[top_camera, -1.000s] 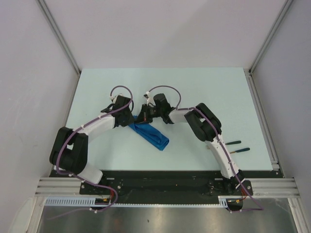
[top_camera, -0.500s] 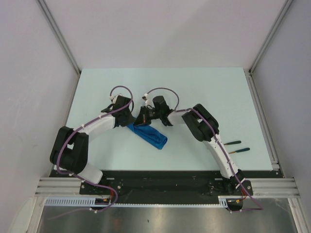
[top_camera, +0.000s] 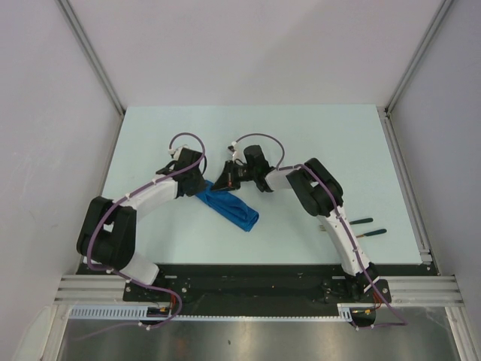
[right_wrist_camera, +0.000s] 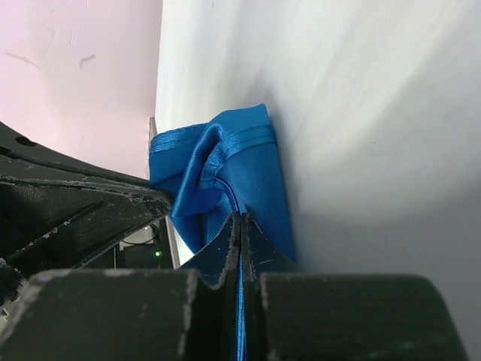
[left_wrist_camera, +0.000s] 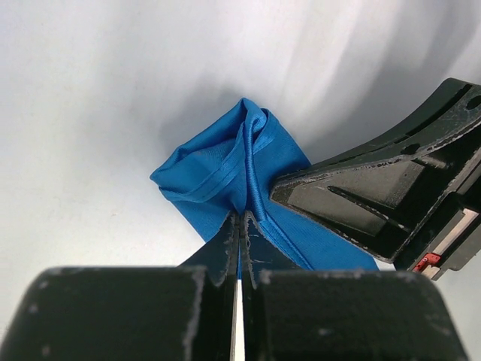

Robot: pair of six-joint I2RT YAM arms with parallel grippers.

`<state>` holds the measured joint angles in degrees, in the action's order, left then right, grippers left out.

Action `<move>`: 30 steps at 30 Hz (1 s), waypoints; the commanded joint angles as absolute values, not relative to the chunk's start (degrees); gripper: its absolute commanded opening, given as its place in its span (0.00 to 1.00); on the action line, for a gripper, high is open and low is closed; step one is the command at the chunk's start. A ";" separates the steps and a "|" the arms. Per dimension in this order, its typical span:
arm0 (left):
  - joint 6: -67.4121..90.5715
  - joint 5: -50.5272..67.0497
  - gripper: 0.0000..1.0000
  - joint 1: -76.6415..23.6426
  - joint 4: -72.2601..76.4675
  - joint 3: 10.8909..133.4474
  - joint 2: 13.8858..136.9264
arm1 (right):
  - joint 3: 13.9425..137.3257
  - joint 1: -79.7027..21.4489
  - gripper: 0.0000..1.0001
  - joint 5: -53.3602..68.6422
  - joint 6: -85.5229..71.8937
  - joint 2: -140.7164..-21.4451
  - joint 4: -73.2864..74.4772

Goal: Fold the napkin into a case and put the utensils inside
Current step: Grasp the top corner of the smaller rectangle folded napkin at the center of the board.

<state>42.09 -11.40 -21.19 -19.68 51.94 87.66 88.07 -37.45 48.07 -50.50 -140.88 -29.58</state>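
The bright blue napkin [top_camera: 231, 208] lies bunched as a narrow oblong strip on the table's middle, running from upper left to lower right. My left gripper [top_camera: 201, 186] is shut on the strip's upper end; the wrist view shows the cloth [left_wrist_camera: 225, 169] pinched between its jaws. My right gripper [top_camera: 224, 183] is shut on the same end from the right, cloth [right_wrist_camera: 225, 169] clamped between its jaws. The two grippers nearly touch. The utensils, two with dark handles [top_camera: 367, 227], lie at the right near the right arm; their heads are hidden.
The pale table [top_camera: 316, 135] is walled on the left, back and right by grey panels. A metal rail [top_camera: 406, 180] runs along the right edge. The arm bases stand on a black plate [top_camera: 248, 282] at the near edge.
The right gripper has moved a little to the right and back with the cloth's end. The napkin's upper end has shifted slightly with it. The left arm has hardly moved.
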 commanded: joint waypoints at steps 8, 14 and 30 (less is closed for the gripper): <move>42.27 -11.87 0.00 -21.18 -18.81 51.68 85.52 | 95.44 -40.60 0.00 48.52 -49.22 -140.89 -26.11; 41.92 -11.78 0.00 -21.18 -18.55 52.38 85.87 | 96.85 -43.41 0.00 48.52 -49.66 -143.87 -26.19; 44.21 -14.68 0.00 -20.48 -20.30 54.84 92.20 | 93.10 -42.45 0.00 48.95 -48.60 -140.83 -25.57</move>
